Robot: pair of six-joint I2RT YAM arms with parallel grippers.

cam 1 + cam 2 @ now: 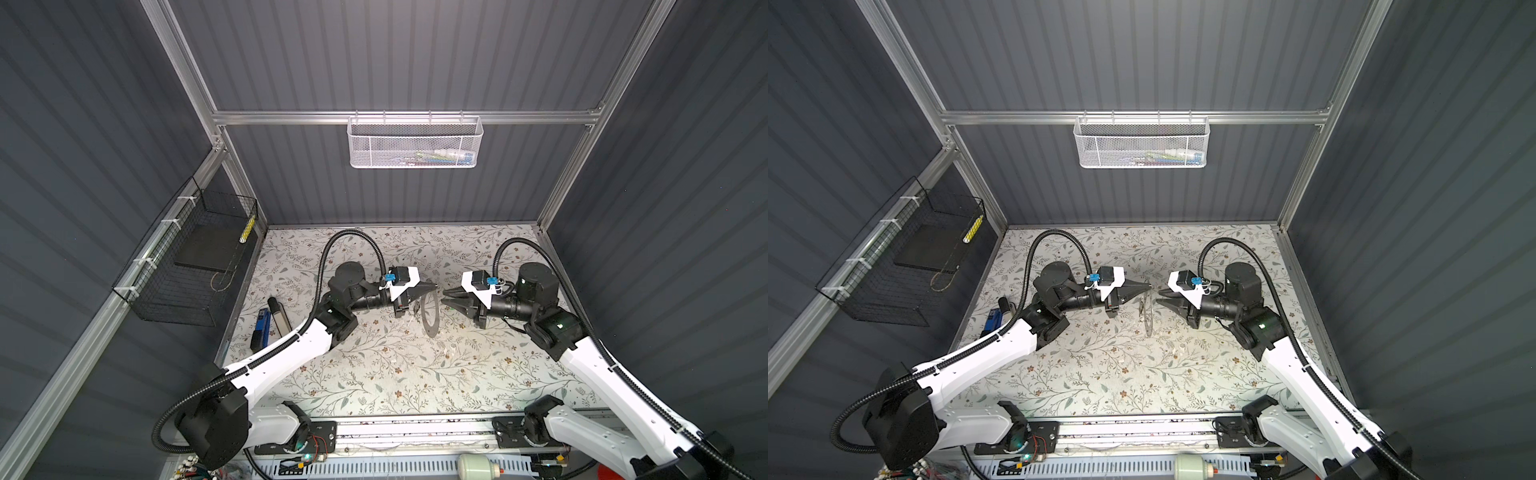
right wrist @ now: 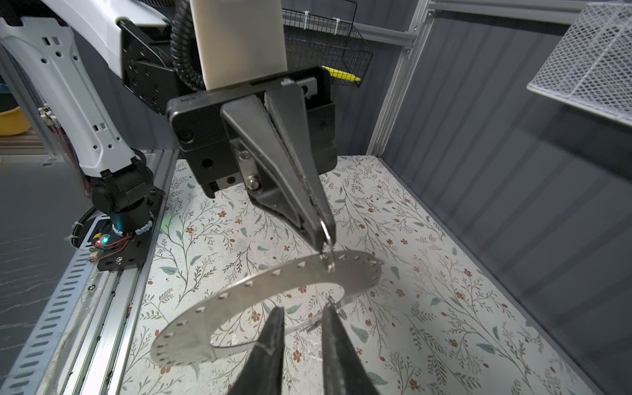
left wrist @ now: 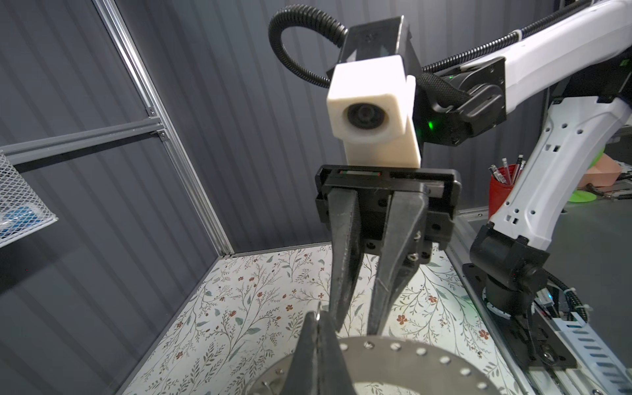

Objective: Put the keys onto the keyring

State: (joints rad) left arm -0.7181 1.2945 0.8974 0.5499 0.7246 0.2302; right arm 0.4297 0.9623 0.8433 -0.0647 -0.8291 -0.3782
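Beyond the left edge of the table (image 1: 374, 374), on the side wall, a black wire basket (image 1: 195, 257). Along that left edge, a blue box (image 1: 262, 328) just beside a black cylinder (image 1: 272, 303).

Stretched in from the left to the middle of the table, the left hand (image 1: 433, 286). Shut tight, with its 2 fingers (image 2: 287, 154) pressed together on a small wire loop (image 2: 326, 232) at the rim of the keyring (image 2: 260, 284). Hanging from that loop and tilted, a flat grey plate with a row of tiny holes round the rim. Almost edge-on in both top views, over the middle of the table and somewhat nearer the back edge. Lowest part of the rim close to the table, contact impossible to judge.

High on the back wall above this spot, a white mesh basket (image 1: 415, 141).

Just right of the keyring and facing the left hand, the right hand (image 1: 445, 299). Jaws parted by a narrow gap, with floral table showing between them in the left wrist view. Fingertips (image 2: 278, 313) just beside the keyring's inner edge and a second loop (image 2: 332, 303) there. Touching or apart, cannot tell.
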